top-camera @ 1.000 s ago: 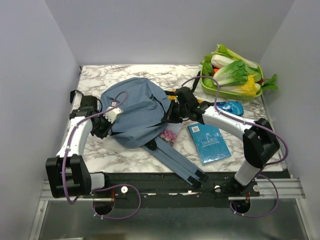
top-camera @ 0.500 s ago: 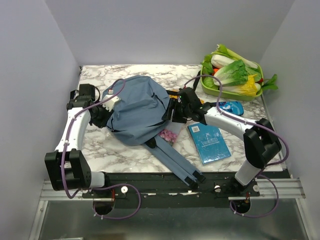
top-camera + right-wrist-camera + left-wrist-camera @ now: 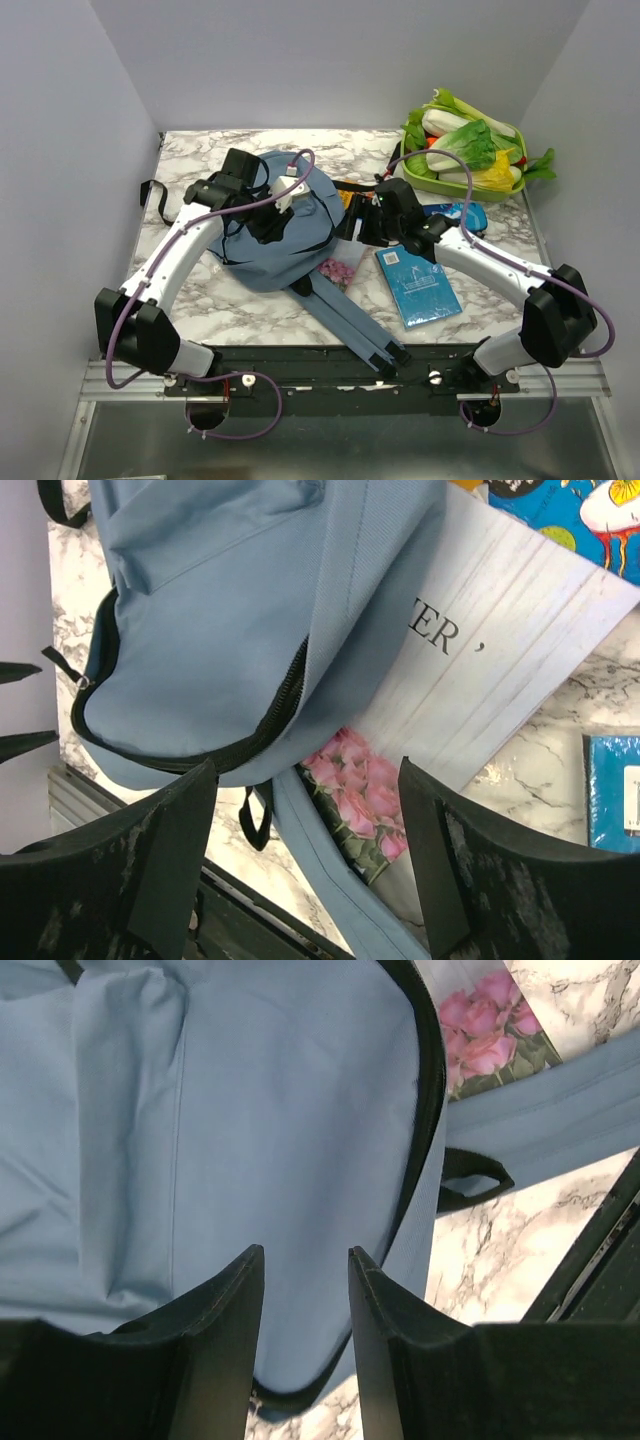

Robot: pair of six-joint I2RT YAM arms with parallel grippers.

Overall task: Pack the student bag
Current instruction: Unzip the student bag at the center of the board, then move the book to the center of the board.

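Note:
The student bag (image 3: 290, 240) is a dusty-blue backpack lying flat at the table's middle, with its straps (image 3: 350, 315) trailing toward the near edge. My left gripper (image 3: 263, 230) hovers over the bag's top; in the left wrist view it (image 3: 305, 1260) is open above plain blue fabric (image 3: 250, 1110), holding nothing. My right gripper (image 3: 347, 225) is at the bag's right edge. In the right wrist view it (image 3: 305, 775) stands wide open above the bag's black zipper (image 3: 280, 705) and a white book with pink roses (image 3: 500, 650), which is tucked partly under the bag (image 3: 220, 610).
A teal book (image 3: 418, 285) lies right of the straps. Behind the right arm lies a blue patterned pouch (image 3: 455, 212). A green tray (image 3: 440, 185) of leafy vegetables fills the back right corner. A black strap loop (image 3: 152, 195) lies at the left edge.
Both grippers have opened and let go of the bag. The left arm has swung right, from the bag's left edge to above its middle. The right arm's elbow has shifted right.

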